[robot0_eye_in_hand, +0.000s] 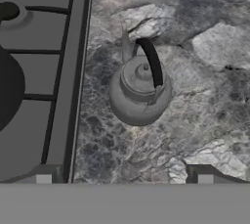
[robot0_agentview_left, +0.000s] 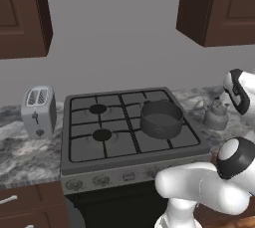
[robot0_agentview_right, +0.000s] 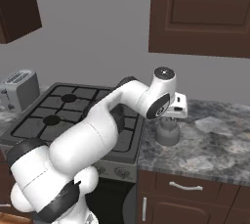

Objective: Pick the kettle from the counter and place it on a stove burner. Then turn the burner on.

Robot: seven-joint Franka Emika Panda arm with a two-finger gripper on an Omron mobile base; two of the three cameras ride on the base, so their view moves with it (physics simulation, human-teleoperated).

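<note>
Hovering with released pincer (robot0_eye_in_hand: 124, 179) over kettle (robot0_eye_in_hand: 139, 91) on bench (robot0_eye_in_hand: 210, 47) (thin handle, risking slipping off-centre).

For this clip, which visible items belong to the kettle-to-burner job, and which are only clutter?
Belongs to the job:
- kettle, upright on the counter right of the stove
- stove burner, bare
- gripper, open above the kettle

Just lying about:
- pot on the stove's right side
- toaster on the counter left of the stove
</note>
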